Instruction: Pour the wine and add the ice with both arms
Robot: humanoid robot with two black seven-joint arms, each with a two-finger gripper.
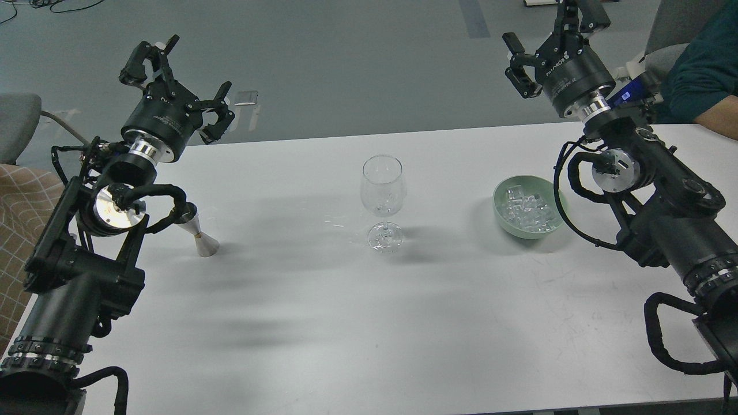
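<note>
left claw (176, 86): spread, empty, above desk's (323, 323) far-left edge
right claw (550, 43): spread, empty, raised beyond bowl
ice (527, 207): in green bowl (501, 216), right of wine glass (382, 199)
wine: couldn't tell

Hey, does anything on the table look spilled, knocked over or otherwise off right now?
Nothing stands out. The clear stemmed wine glass stands upright mid-table, the pale green bowl holds its clear ice cubes, and the small silver double-cone jigger stands upright, partly behind the left arm. Faint glints beside the glass are too small to judge.
</note>
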